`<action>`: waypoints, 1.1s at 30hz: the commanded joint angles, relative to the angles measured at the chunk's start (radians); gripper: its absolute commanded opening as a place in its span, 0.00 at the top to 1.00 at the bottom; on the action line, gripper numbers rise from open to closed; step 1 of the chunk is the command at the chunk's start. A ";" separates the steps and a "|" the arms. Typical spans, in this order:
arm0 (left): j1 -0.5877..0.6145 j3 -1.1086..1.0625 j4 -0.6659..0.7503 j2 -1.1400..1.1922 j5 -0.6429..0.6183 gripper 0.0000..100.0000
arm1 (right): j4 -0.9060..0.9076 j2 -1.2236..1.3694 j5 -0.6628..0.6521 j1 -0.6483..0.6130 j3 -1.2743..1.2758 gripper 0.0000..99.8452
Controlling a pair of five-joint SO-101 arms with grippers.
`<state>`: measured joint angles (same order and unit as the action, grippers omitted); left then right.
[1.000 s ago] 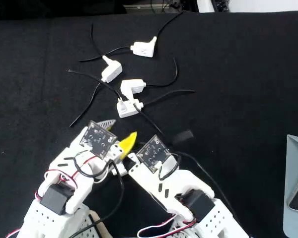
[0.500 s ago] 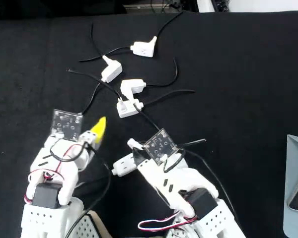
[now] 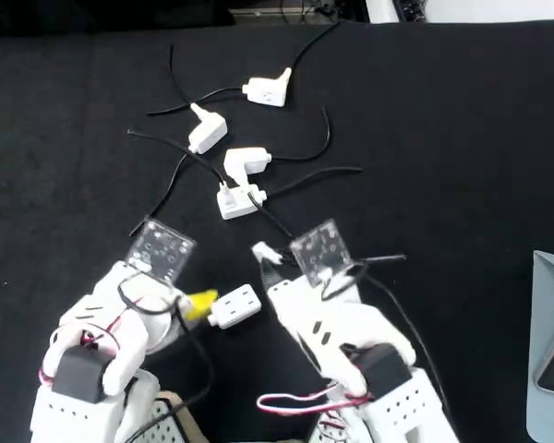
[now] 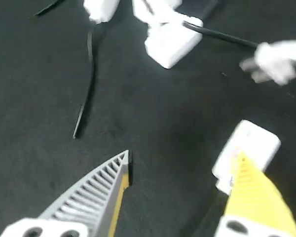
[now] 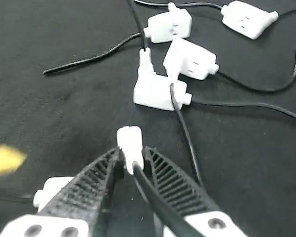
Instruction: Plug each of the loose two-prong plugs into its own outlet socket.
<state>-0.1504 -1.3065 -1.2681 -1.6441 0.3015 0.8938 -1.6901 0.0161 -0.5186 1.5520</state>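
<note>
Your left fingers (image 4: 249,190) have swung down and inward over the last half second and now sit by the loose outlet socket (image 3: 235,305). They are spread wide: the yellow one is at the socket's end, touching or nearly so, and the grey one is well apart over bare bench (image 3: 443,138). Your right fingers (image 5: 96,185) have shifted slightly farther up the bench, closed on a white plug (image 5: 130,143). Its body sticks out past their tips, and its black cable (image 5: 153,197) trails back between them. The plug is near the socket, not touching it.
</note>
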 commanded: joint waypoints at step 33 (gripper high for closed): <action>-0.147 0.453 0.459 1.404 0.135 0.76 | -0.117 0.559 0.164 0.278 -0.266 0.99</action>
<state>-0.3821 -0.9137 -0.8922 -0.2631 0.4503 0.7940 -1.1331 0.1711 -0.2516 1.3464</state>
